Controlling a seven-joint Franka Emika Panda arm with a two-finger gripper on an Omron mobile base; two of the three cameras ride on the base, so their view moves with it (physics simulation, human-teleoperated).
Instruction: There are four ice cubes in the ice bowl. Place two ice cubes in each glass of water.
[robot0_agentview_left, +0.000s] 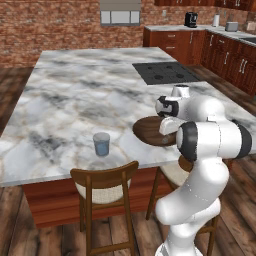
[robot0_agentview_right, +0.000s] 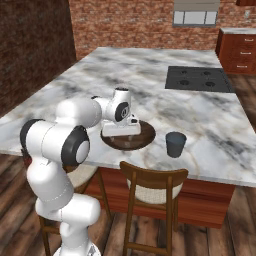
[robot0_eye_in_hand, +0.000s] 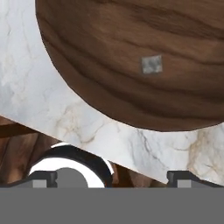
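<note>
The ice bowl (robot0_agentview_left: 146, 131) (robot0_agentview_right: 131, 142) (robot0_eye_in_hand: 131, 52), wide and dark brown, sits near the front edge of the marble counter (robot0_agentview_left: 75, 100). One small pale ice cube (robot0_eye_in_hand: 152, 64) lies on its wooden floor in the hand view. My gripper (robot0_agentview_left: 168, 126) (robot0_agentview_right: 120, 134) (robot0_eye_in_hand: 111, 178) hangs just above the bowl, pointing down, open, with nothing between its fingertips (robot0_eye_in_hand: 43, 178). One glass of water (robot0_agentview_left: 101, 143) with bluish contents stands left of the bowl. A darker glass of water (robot0_agentview_right: 175, 144) stands right of the bowl. My arm covers part of the bowl in both base views.
A black cooktop (robot0_agentview_left: 165, 73) (robot0_agentview_right: 199, 79) is set into the counter beyond the bowl. Wooden chairs (robot0_agentview_left: 105, 190) (robot0_agentview_right: 152, 187) stand tucked under the counter's front edge. The marble stretches bare to the left and back.
</note>
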